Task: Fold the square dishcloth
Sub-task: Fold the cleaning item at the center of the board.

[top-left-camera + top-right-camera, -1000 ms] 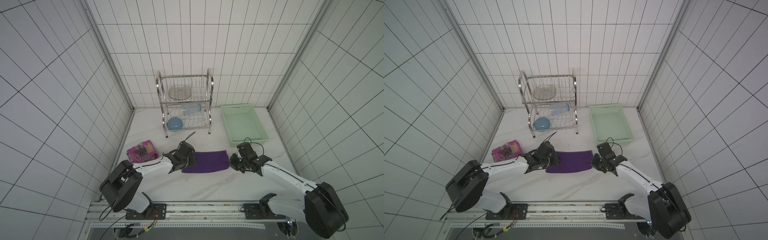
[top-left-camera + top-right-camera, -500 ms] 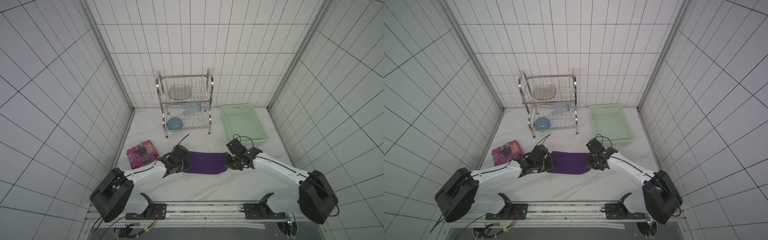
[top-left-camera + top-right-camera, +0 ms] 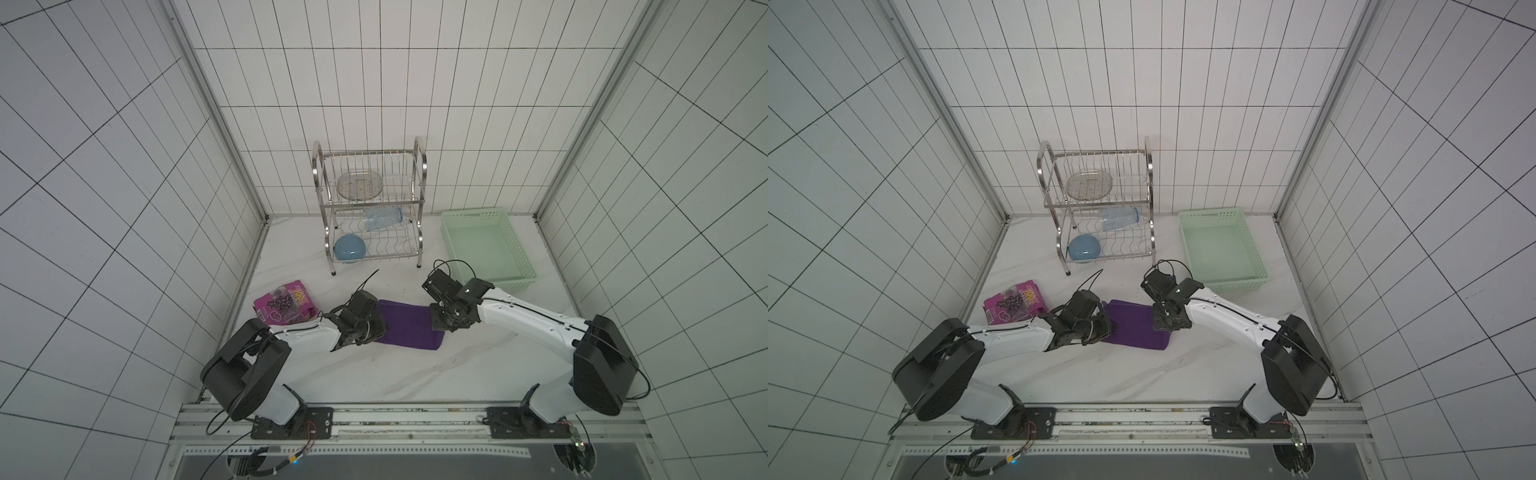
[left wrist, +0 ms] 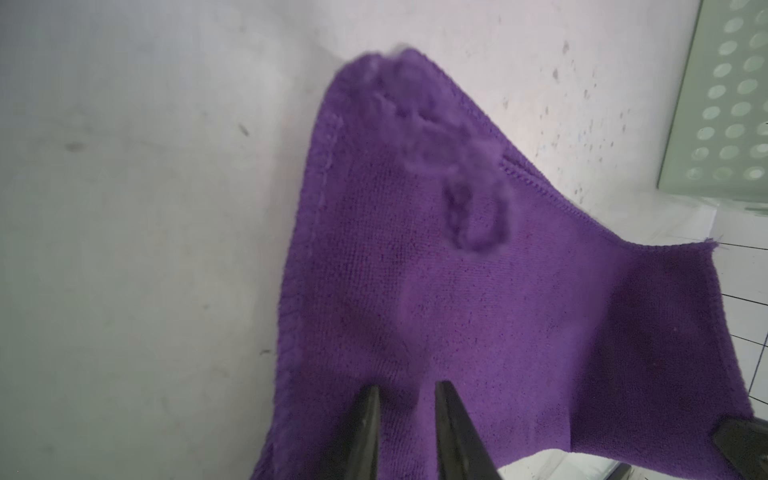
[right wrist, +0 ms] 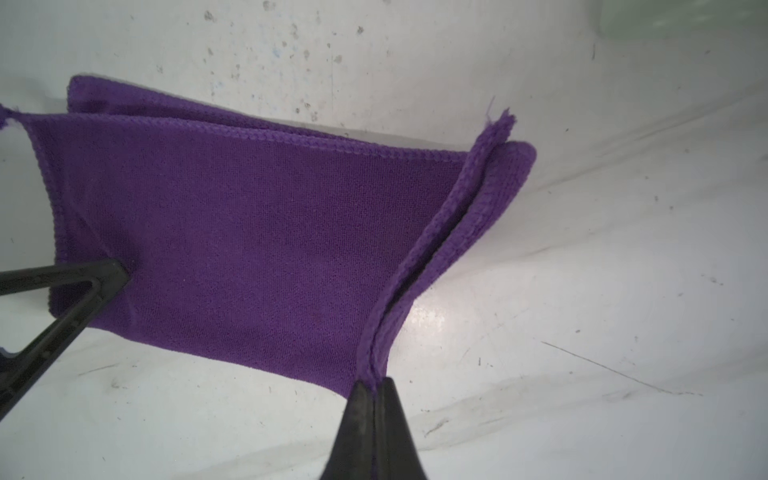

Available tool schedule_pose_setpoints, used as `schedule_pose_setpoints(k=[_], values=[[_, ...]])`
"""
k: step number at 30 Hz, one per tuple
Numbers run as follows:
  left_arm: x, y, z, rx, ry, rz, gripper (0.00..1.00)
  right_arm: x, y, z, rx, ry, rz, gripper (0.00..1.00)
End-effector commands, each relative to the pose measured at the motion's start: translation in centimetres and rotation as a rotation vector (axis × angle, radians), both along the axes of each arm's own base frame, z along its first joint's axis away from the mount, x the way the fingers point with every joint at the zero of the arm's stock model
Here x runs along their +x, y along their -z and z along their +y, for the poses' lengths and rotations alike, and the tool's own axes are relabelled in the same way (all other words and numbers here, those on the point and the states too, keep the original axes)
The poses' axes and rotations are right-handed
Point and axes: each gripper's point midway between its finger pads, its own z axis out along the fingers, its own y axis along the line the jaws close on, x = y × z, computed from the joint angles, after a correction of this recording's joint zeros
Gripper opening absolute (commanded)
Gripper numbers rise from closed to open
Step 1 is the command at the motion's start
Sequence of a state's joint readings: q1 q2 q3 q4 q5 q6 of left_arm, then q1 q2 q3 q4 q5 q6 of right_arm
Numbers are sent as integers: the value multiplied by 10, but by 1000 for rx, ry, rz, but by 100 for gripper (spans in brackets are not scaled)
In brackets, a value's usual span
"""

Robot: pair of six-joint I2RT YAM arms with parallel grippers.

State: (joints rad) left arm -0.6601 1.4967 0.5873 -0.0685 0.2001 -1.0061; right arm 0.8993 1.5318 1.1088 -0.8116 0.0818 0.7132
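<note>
The square dishcloth (image 3: 409,326) (image 3: 1138,328) is deep purple and lies doubled on the white table between both arms. My right gripper (image 5: 374,380) is shut on the cloth's stacked edges (image 5: 419,266) at its right end (image 3: 436,324), and that end is lifted off the table. My left gripper (image 4: 405,384) sits at the cloth's left end (image 3: 376,328). Its jaws stand a narrow gap apart, tips down on the fabric (image 4: 457,311), with cloth showing in the gap. One left fingertip (image 5: 99,270) presses into the cloth in the right wrist view.
A glossy pink-purple snack packet (image 3: 286,307) lies left of the cloth. Behind stands a steel dish rack (image 3: 420,166) holding a blue bowl (image 3: 350,248) and a clear bottle (image 3: 382,218). A green basket (image 3: 519,243) sits at the back right, near my right forearm.
My right gripper has carried the cloth's right end leftward, so the cloth looks shorter. The left gripper's jaws have narrowed over the left end.
</note>
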Motion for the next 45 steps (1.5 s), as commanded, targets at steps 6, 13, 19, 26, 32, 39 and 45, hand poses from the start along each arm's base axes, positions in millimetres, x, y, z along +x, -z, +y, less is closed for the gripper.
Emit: schedule_pose_setpoints(k=[6,13,19,26,32,39,45], values=[[-1,8,-18,-28,1,20,26,4,-15,-17,-155,-92,-26,0],[1,3,-31,-93,-18,27,27,1,-15,-5,-149,-136,10,0],[5,-25,-26,-149,-43,-9,33,3,-18,11,-173,-173,-1,0],[3,-40,16,-137,-120,-16,35,8,-23,26,-196,-195,-20,0],[-6,-25,38,-155,-136,32,34,11,-25,43,-187,-216,-31,0],[-6,-23,22,-221,-84,48,30,19,-25,61,-193,-227,-43,0],[-5,-20,20,-228,-83,54,26,25,-25,79,-179,-245,-50,0]])
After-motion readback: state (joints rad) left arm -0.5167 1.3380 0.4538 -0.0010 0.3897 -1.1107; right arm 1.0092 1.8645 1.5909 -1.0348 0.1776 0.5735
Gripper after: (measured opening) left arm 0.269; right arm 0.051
